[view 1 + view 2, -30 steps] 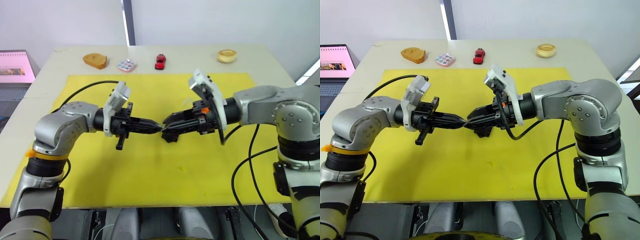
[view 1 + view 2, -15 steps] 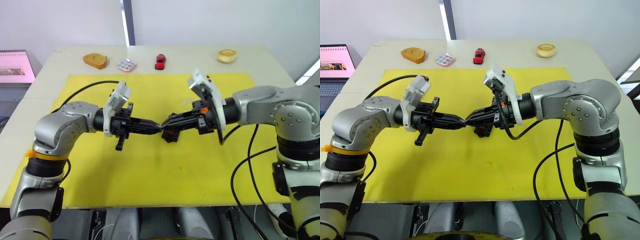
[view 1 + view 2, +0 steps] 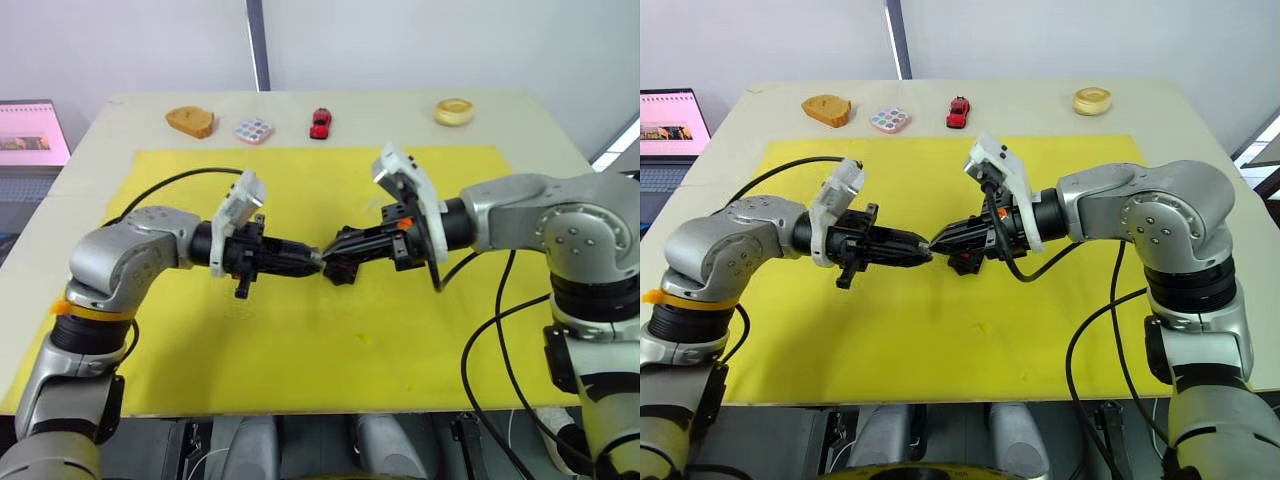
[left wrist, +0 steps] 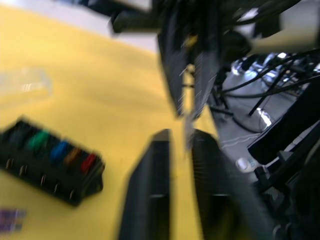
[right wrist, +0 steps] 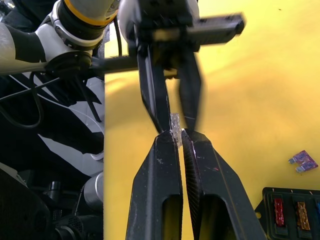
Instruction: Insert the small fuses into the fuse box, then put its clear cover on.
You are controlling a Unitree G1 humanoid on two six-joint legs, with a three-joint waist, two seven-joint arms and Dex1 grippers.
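Two grippers meet tip to tip: right gripper [image 5: 179,134] pinches a clear fuse [image 5: 175,123]; left gripper [image 5: 172,112] slightly parted.

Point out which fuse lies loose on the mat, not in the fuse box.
The purple fuse: it lies alone on the yellow mat beside the fuse box, while the red fuse and orange fuse sit in its slots.
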